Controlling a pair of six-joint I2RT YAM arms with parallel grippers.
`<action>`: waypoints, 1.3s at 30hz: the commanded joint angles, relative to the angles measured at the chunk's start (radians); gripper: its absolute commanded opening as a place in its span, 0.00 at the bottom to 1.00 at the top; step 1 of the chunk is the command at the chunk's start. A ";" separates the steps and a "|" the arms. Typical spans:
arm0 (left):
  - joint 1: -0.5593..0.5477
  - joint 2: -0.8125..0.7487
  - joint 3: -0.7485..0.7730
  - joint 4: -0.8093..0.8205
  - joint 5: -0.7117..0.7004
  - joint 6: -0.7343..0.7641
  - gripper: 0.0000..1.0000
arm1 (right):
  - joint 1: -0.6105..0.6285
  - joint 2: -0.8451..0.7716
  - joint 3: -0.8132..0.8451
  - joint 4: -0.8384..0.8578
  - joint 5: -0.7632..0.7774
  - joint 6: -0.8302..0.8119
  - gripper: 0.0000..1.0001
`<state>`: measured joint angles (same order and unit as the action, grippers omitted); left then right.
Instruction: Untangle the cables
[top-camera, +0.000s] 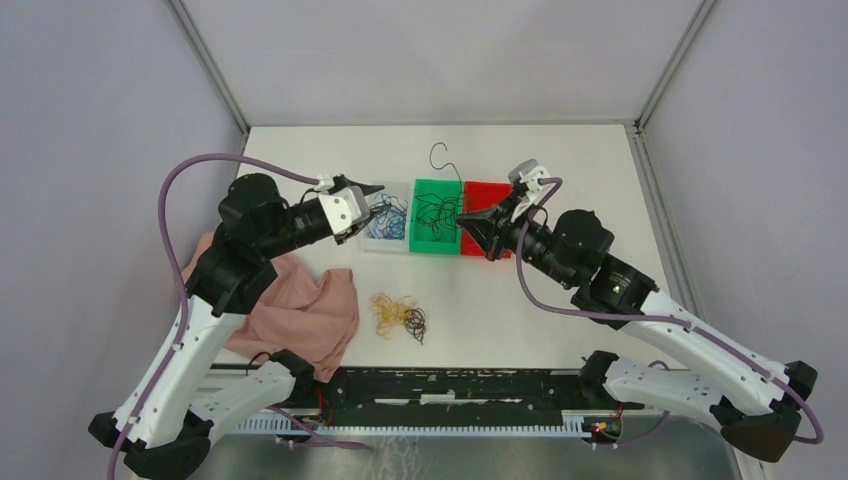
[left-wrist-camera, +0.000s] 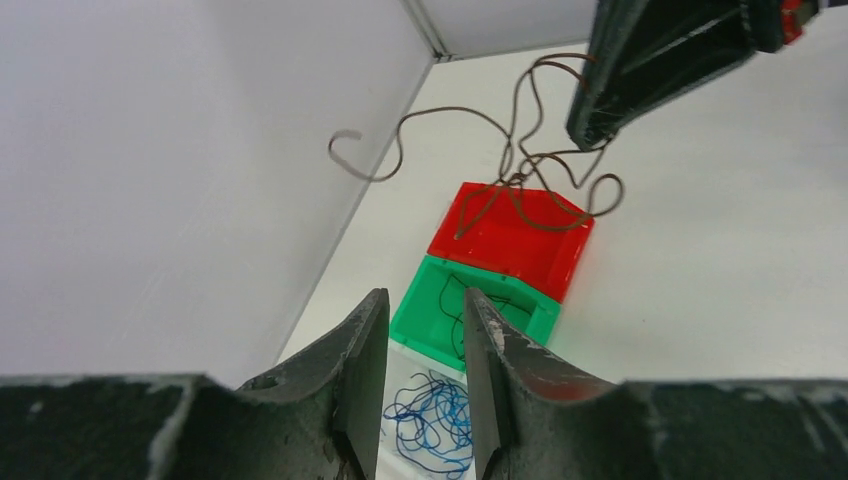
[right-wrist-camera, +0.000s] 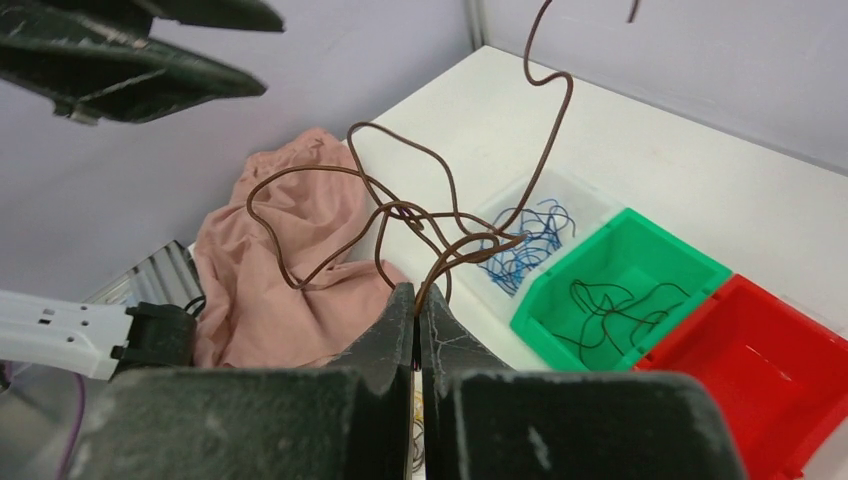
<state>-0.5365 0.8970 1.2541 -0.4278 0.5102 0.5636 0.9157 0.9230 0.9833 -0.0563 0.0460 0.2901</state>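
The right fingers (right-wrist-camera: 390, 330) are clenched on a brown cable (right-wrist-camera: 400, 212), which hangs in the air above the green bin (top-camera: 420, 246). The left fingers (left-wrist-camera: 365, 340) stand parted and empty. A yellow-and-dark tangle (top-camera: 398, 316) lies on the bench (top-camera: 520, 320) beside a cloth (top-camera: 300, 310).

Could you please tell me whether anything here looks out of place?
A crumpled pink cloth lies at the table's near left, unrelated to the bins. A yellow and dark cable tangle sits loose on the table, outside any bin.
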 joint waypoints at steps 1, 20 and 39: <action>0.000 -0.016 -0.001 -0.078 0.063 0.076 0.41 | -0.055 -0.022 0.018 -0.038 0.003 -0.014 0.00; 0.000 0.008 -0.003 -0.170 0.075 0.034 0.74 | -0.357 0.177 -0.056 -0.191 0.122 0.020 0.00; 0.000 -0.007 -0.029 -0.178 0.073 0.053 0.77 | -0.481 0.480 0.006 -0.074 0.042 0.102 0.36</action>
<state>-0.5365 0.9047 1.2198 -0.6102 0.5606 0.5991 0.4358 1.3979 0.9226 -0.1925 0.1059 0.3752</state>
